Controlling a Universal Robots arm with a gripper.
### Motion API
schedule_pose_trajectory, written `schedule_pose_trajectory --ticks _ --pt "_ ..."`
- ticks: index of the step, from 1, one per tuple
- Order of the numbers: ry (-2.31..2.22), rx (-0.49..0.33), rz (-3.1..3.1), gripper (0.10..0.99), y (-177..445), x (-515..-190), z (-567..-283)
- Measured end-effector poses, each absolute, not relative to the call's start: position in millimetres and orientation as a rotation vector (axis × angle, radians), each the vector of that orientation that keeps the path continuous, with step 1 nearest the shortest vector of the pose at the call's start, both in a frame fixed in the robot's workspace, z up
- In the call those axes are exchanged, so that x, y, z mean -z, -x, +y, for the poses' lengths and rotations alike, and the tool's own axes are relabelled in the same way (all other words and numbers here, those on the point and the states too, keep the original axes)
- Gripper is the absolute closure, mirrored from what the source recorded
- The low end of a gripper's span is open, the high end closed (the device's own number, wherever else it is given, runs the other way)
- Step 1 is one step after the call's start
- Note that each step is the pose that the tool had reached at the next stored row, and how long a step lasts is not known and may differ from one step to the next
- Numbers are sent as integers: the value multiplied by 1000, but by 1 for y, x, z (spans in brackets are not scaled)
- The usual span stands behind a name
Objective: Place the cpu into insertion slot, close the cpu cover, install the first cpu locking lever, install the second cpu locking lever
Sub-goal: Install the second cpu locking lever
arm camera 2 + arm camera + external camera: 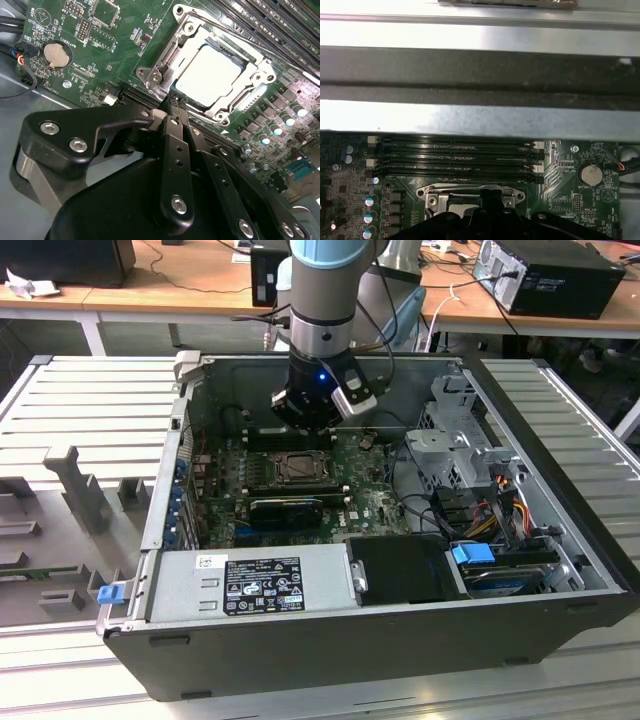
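While the cpu (pixel 212 75) is already sitting in the slot (pixel 260 97), one cover (pixel 165 62) is lying shut over it, just ahead of the gripper (pixel 175 102). The gripper, fingers pressed together and holding nothing, is hanging at the cover's edge, probably working a locking lever. One chip, one cover.

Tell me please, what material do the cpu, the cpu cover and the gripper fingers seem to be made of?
The cpu: probably metal with a matte pale finish; its face looks flat and evenly light.
The cpu cover: seemingly bare steel, silver and glossy, with bright glints along its edges.
The gripper fingers: black, satin surface with silver screws; whether painted metal or hard plastic is unclear.
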State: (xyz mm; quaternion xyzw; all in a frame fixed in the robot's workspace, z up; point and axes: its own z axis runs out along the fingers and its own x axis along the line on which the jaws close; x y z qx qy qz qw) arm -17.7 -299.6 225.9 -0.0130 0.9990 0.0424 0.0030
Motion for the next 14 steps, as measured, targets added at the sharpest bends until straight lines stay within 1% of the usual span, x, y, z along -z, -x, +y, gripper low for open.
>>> schedule_pose_trajectory --ticks 14 --pt "41 -133 3133 980 18 -226 -311"
